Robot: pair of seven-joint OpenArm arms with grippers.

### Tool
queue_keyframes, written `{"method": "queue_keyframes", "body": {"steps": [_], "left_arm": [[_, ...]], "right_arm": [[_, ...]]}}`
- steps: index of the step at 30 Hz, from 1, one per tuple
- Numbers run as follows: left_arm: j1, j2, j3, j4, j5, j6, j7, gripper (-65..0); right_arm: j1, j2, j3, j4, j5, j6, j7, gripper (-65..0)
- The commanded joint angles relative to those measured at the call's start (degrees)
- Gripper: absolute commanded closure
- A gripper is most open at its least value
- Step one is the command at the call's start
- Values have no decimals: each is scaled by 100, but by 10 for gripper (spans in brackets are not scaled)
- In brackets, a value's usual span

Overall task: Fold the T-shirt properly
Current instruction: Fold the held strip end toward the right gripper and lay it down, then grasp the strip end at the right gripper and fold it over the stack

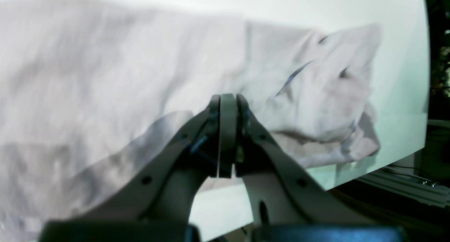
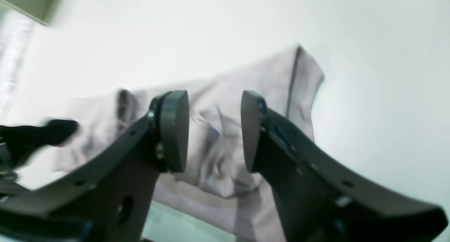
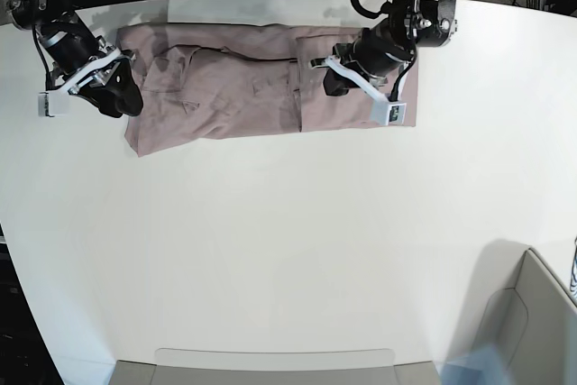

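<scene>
The thin, wrinkled dusty-pink cloth T-shirt lies as a long band at the white bench's far edge, crosswise folds seemingly remaining; left pincer closed on nothing, right pincer parted.

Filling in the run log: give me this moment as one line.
task: fold shirt | shirt: long strip across table's far side | left hand: shut, empty, over shirt | right hand: open, over shirt

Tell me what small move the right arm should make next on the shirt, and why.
Probably lower the right gripper onto the T-shirt's end beneath it and close. Its jaws stand open with only cloth showing between them, nothing pinched, while the left gripper is shut over the other end. The shirt lies as a long band on the table, so the right gripper alone can fold its end inward.
</scene>
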Motion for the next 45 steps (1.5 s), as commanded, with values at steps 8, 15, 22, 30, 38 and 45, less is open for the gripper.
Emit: {"method": "queue_keyframes", "body": {"steps": [8,15,22,30,38,45], "left_arm": [[-48,2,26,91,-84,-41,-106,0],[-48,2,26,83,-84,-41,-106,0],[-48,2,8,83,-84,-41,-106,0],[-48,2,8,83,-84,-41,-106,0],[-48,-51,-9,83,-75,-41,-106,0],[-48,-104,0,83,-75,-41,-106,0]], "right_arm": [[696,68,823,-1761,252,921,-853,-250],[1074,68,576,-2693,235,1097,-853,-250],[1320,60,163,-3449,-275,1097,-413,-249],[1364,24,-619,-3572,-451,1097,-272,-249],[1355,-301,-1103,-3080,-442,1097,-281,-248],[1470,-283,-1428,-3071,-477,1079,-281,-118]]}}
